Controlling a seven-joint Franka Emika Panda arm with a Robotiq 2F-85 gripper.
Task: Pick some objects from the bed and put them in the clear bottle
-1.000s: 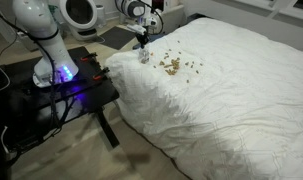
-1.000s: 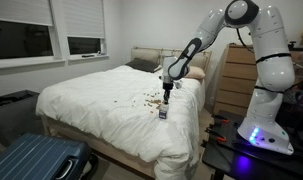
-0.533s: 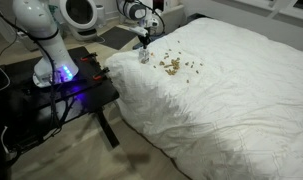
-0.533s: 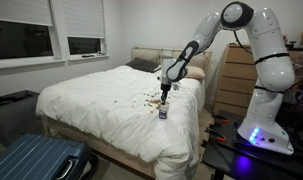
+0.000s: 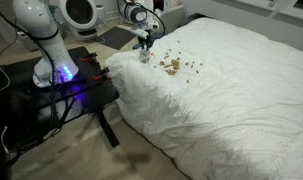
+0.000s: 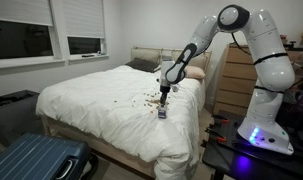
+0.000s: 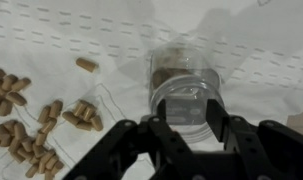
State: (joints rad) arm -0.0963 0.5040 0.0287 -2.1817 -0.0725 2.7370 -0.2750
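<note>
The clear bottle stands upright on the white bed, with a few tan bits showing inside it. My gripper hovers right above its mouth, open, with one black finger over each side of the rim and nothing visible between them. The objects, small tan-brown pellets, lie scattered on the duvet to the left of the bottle. In both exterior views the gripper points down over the bottle near the bed's edge, beside the pellet cluster.
The robot base stands on a black table next to the bed. A blue suitcase lies on the floor at the bed's foot. A wooden dresser stands behind the arm, and pillows lie at the headboard.
The jaws were shut together earlier and now stand apart over the bottle's mouth. The arm has hardly shifted.
</note>
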